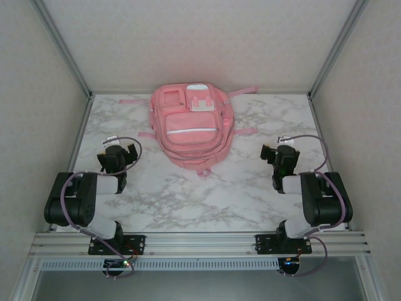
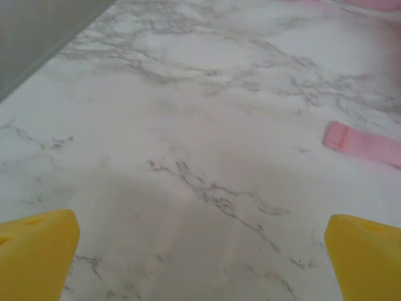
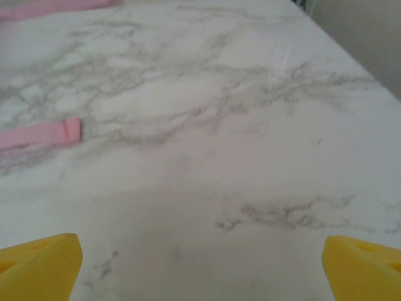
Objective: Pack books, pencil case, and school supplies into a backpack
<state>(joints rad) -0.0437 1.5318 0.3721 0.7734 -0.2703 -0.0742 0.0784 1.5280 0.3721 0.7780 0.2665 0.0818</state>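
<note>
The pink backpack (image 1: 191, 128) lies flat at the middle back of the marble table (image 1: 200, 200), its front pockets facing up. My left gripper (image 1: 118, 149) hovers, left of the backpack, open over bare marble, its yellow fingertips (image 2: 37, 251) wide apart. My right gripper (image 1: 279, 150) sits to the right of the backpack, also open and holding nothing, with a yellow fingertip (image 3: 366, 263) at each lower corner of its wrist view. A pink strap end (image 2: 366, 145) lies ahead of the left gripper (image 2: 200, 254), and another strap end (image 3: 44, 133) lies ahead-left of the right gripper (image 3: 200, 260). The books, pencil case and school supplies are out of view.
Pale walls (image 1: 37, 94) and metal frame posts (image 1: 62, 47) close in the table on the left, back and right. The left wall (image 2: 37, 37) rises near my left gripper, and the right wall (image 3: 369, 37) near my right one. An aluminium rail (image 1: 200, 241) runs along the near edge.
</note>
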